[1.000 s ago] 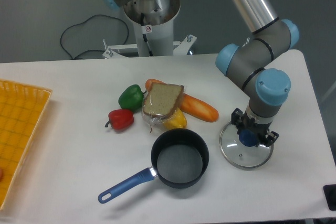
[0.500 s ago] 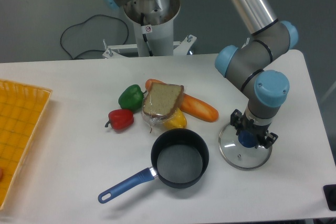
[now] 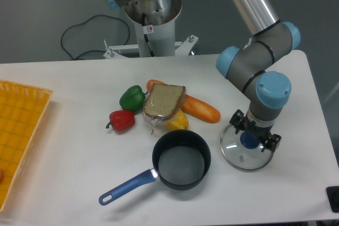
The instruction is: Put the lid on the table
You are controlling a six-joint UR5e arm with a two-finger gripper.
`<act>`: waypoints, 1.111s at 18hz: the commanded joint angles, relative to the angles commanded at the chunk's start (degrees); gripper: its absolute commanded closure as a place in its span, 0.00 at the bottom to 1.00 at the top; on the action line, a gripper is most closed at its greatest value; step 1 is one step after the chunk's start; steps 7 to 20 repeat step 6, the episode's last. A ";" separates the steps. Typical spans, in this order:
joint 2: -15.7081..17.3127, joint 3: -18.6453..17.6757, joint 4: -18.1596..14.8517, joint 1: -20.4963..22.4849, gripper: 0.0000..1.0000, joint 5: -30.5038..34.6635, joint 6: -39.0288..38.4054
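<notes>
The lid (image 3: 247, 151) lies flat on the white table (image 3: 69, 173), just right of the black saucepan (image 3: 181, 159), whose blue handle points toward the front left. The claw (image 3: 251, 140) hangs straight over the lid's dark blue knob, with its fingers spread to either side of the knob; the arm's wrist covers much of the claw from above, so whether the fingers touch the knob is hard to make out, though they appear parted rather than clamped. Behind the saucepan, a slice of bread (image 3: 164, 100) lies on top of a yellow pepper (image 3: 176, 121) and partly hides it, along with the middle of the bread roll (image 3: 200, 108). A green pepper (image 3: 132, 98) and a red pepper (image 3: 122, 120) sit to the left. A yellow tray (image 3: 21, 130) is cut off by the left edge.
</notes>
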 joint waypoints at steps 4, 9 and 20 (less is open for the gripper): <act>2.28 0.53 -0.44 -1.40 0.00 1.40 0.88; 3.87 0.27 -0.44 -1.76 0.00 1.58 0.88; 3.87 0.27 -0.44 -1.76 0.00 1.58 0.88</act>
